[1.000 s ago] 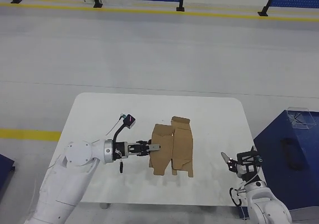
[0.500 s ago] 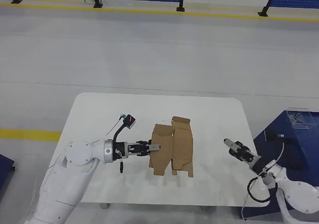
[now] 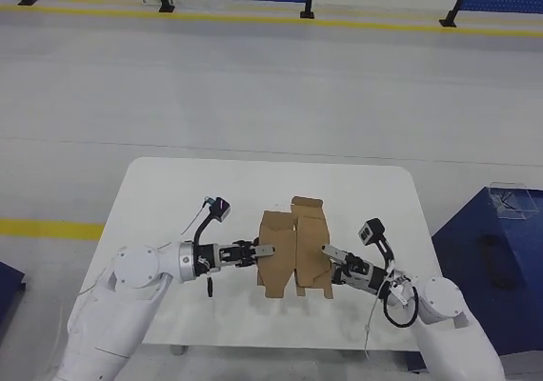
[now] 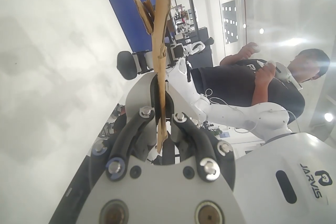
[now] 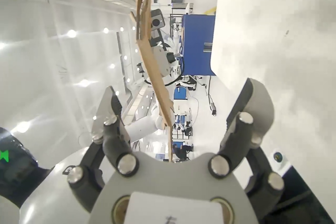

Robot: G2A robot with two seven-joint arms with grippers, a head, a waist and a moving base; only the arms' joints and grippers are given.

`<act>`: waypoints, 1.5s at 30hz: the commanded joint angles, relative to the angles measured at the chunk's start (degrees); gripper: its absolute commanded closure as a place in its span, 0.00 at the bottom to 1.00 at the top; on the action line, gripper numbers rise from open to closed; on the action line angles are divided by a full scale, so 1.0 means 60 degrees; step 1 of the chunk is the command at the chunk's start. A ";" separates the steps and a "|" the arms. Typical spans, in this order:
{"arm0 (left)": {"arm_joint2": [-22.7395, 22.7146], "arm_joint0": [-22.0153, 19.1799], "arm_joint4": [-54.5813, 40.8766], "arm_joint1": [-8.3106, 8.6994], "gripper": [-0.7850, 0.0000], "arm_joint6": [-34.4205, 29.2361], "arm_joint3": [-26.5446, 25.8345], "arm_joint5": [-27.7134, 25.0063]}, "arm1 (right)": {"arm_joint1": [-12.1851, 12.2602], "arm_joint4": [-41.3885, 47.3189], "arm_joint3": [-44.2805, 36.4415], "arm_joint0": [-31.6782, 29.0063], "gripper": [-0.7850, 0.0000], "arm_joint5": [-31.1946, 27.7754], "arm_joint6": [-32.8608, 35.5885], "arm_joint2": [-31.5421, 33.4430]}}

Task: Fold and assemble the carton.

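Left claw (image 4: 160, 96) pinched on one side edge of the carton (image 3: 295, 252); the card sits between its pads. Right claw (image 5: 181, 101) spread wide. The carton's opposite edge lies in the gap between its jaws, with no contact visible on either finger.

Carton: a flat blank with flaps at both ends, not yet formed. It is held level and clear of the table (image 3: 176, 190), over its middle, with the arms coming in from opposite sides.

Step in hand (judgement): a second grasp is being taken, so that the blank passes from the left claw to the right. Folding proper not begun; task at an early stage.

Next move calls for the right claw to close on its edge without pushing the blank sideways, since the left grip alone carries it and the card looks thin. The bite should be deep enough to hold and land on one panel, not across a crease. The left claw would then have to let go of the flat card. Whether the layers are glued cannot be told.
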 commanded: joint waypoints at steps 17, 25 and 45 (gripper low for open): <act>-0.0251 0.0190 -0.0860 0.0151 0.00 0.0005 0.0033 0.0286 | 0.0120 0.0333 -0.0353 -0.0106 1.00 0.0535 -0.0127 0.0124; -0.1930 0.0052 -0.1472 0.0551 0.00 -0.0877 0.1632 0.0573 | 0.0212 0.0267 -0.0400 -0.0176 1.00 0.0816 -0.0128 0.0492; -0.1980 0.0074 -0.1358 0.0623 0.00 -0.1015 0.1883 0.0850 | 0.0113 0.1107 -0.2651 0.0256 1.00 -0.1437 -0.1203 0.0712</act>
